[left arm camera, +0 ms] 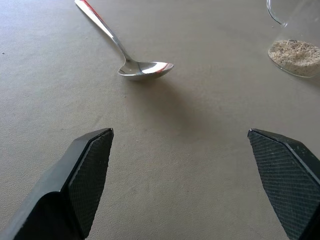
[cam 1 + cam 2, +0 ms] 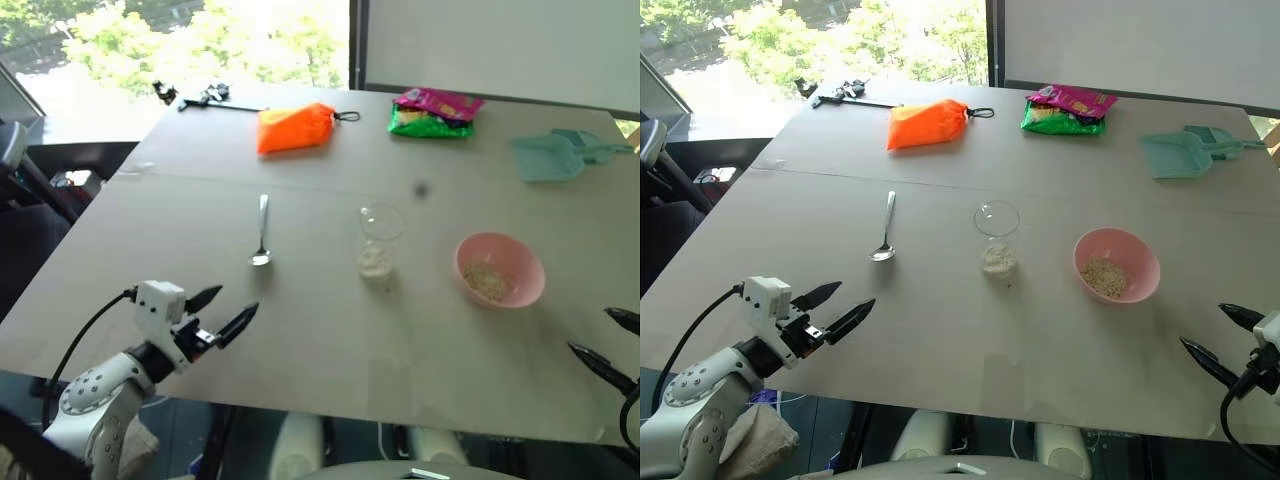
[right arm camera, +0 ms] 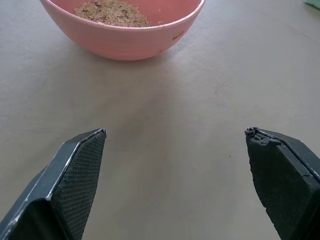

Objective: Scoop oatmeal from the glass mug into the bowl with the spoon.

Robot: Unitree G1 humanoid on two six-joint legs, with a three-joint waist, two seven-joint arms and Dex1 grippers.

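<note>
Hovering over the near left of the table [image 2: 330, 150], my left gripper [image 2: 222, 312] is spread wide and empty; my right gripper [image 2: 1224, 336] hangs likewise parted near the right edge. From the left wrist I see the spoon [image 1: 131, 59] lying flat, its hollow toward the gripper, handle running away across the table. The right wrist gives me oatmeal [image 3: 112, 13] inside the bowl [image 3: 125, 42]. Between spoon and bowl, the head views show the glass mug [image 2: 997, 240] upright.
</note>
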